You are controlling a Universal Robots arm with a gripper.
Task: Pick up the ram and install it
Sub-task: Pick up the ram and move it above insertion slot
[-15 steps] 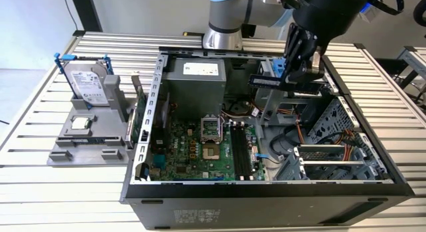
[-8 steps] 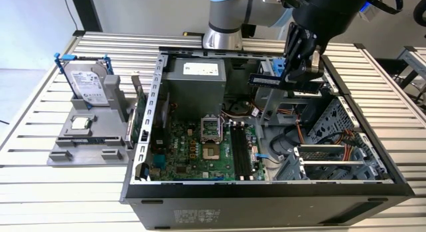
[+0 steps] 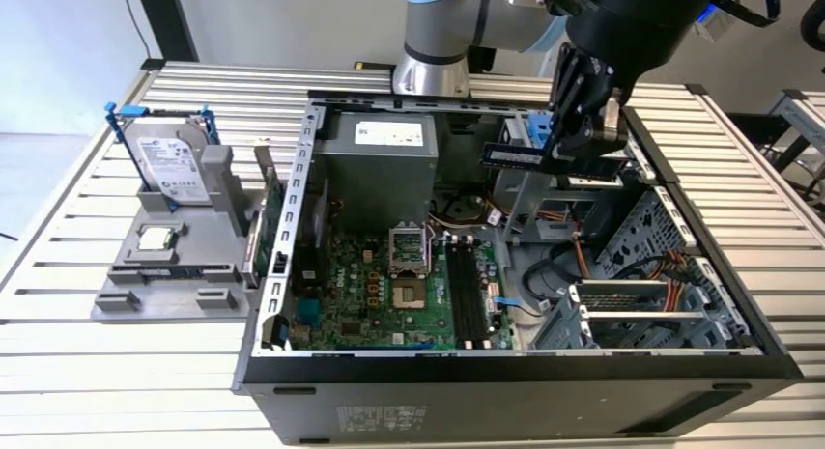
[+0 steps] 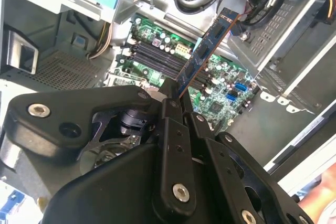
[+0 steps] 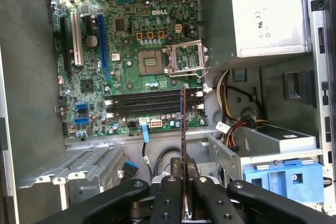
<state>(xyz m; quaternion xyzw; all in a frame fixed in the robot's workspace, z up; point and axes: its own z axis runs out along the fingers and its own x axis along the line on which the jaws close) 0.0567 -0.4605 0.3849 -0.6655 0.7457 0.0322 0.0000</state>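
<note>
We see the slatted surface (image 3: 77, 372) carrying the open computer case (image 3: 516, 396), laid on its side toward the surface's edge at the exterior view's right. We judge this is so the motherboard (image 3: 374, 280) faces up for reach from above. The gripper (image 3: 581, 145) hangs over the case, clamped on the middle of the ram (image 3: 526, 156) — leaving, we think, its contact edge free. The stick is in the air, clear of the memory slots (image 5: 147, 103).
</note>
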